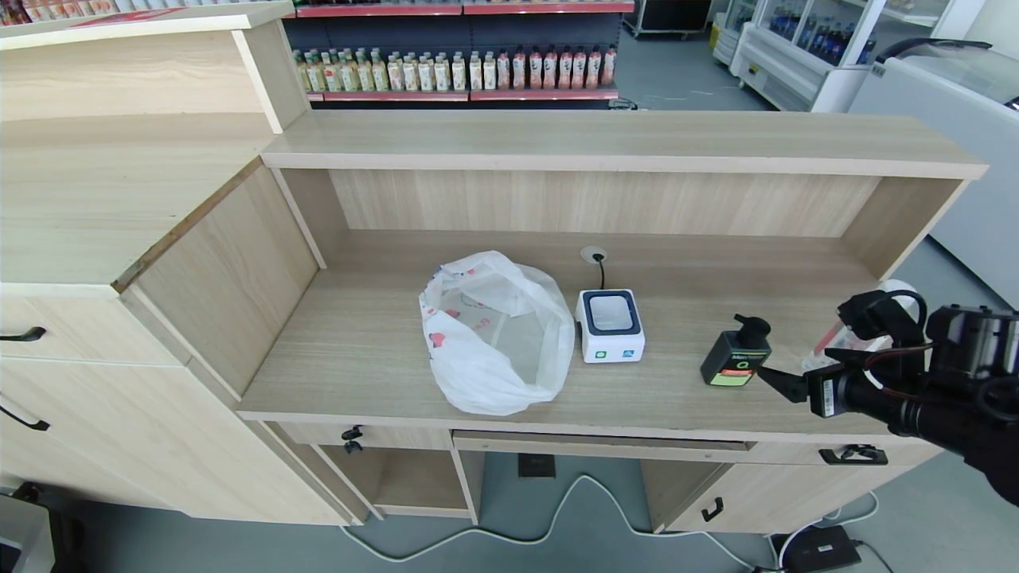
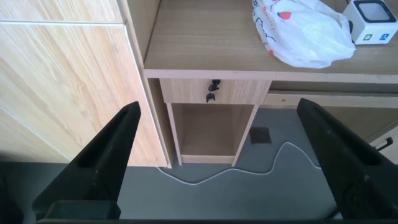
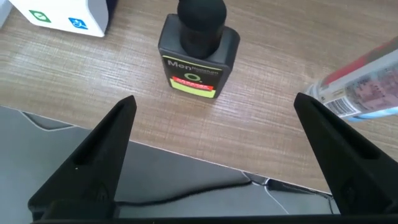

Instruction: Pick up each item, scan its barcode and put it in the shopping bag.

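Overall, taking twelve o'clock as pointing away from the robot in the head view, a pale wooden checkout surface (image 1: pixel 358 350) runs across the middle.

Furthest left, the left gripper (image 2: pixel 219 107) is held high in front of the surface's left end, above grey floor. Its two black fingers are spread wide apart and hold nothing. Beyond them, in the left wrist view, is a small drawer (image 2: pixel 212 91) with a dark key or lock fitting on its front. A white cable (image 2: pixel 249 173) trails across the floor beneath.

Next, left of centre on the surface, lies the shopping bag (image 1: pixel 493 334). It is thin white plastic with red marks, slumped and crumpled, its mouth loosely open. Just beside it at three o'clock stands the scanner (image 1: pixel 611 324), a small white box with a dark-framed window on top. A black lead runs from it to a cable hole (image 1: pixel 594 255) at twelve o'clock.

At about four o'clock from the scanner, apart from it, a dark bottle (image 1: pixel 736 354) stands upright near the front edge. It has a black pump top and a green and red label.

The right gripper (image 3: pixel 214 102) sits at about four o'clock from that bottle, just off the front edge. Its fingers are opened wide and empty, and the bottle stands ahead of the gap between them, untouched.

At three o'clock from the dark bottle, a clear bottle (image 1: pixel 836 342) with a red and blue label stands upright on the surface.
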Motion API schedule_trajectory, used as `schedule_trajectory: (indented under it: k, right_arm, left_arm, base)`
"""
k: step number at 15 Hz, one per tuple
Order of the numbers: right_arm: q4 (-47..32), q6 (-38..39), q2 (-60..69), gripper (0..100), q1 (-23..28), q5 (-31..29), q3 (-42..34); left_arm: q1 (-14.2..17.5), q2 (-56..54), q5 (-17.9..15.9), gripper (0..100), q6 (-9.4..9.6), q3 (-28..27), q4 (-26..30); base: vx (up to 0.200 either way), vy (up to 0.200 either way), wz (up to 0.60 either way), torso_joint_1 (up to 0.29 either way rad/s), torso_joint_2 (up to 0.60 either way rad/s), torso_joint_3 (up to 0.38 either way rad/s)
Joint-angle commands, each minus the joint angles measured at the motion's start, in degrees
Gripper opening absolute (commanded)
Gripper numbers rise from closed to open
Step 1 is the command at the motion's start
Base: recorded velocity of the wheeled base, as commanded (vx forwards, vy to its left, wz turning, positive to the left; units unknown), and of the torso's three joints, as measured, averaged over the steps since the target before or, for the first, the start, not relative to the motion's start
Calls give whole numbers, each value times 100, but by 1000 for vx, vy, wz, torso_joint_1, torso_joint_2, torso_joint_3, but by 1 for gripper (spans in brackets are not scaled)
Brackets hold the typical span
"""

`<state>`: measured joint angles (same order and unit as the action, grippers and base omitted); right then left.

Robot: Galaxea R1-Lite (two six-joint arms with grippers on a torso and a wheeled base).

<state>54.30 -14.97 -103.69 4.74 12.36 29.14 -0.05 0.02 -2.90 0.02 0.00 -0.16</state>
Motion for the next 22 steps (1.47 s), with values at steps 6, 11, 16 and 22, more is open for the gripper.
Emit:
schedule_trajectory:
  k: [6,11,16,22]
  right_arm:
    - [415,-6,-969,100,-149,144,734]
    - [433,-67,-1303,100,-298,416,901]
    - [450,-138,-1637,100,-316,689,1270]
    - [450,-296,-1812,100,-281,829,1367]
  left_arm:
    - [-4,-2,0,100,-2,0,-2]
    - [5,-2,0,100,-2,0,-2]
    - [-4,-2,0,100,-2,0,-2]
    - [5,-2,0,100,-2,0,-2]
  base:
    - [0,0,0,0,0,0]
    - [0,0,0,0,0,0]
    - [0,0,0,0,0,0]
    - [0,0,0,0,0,0]
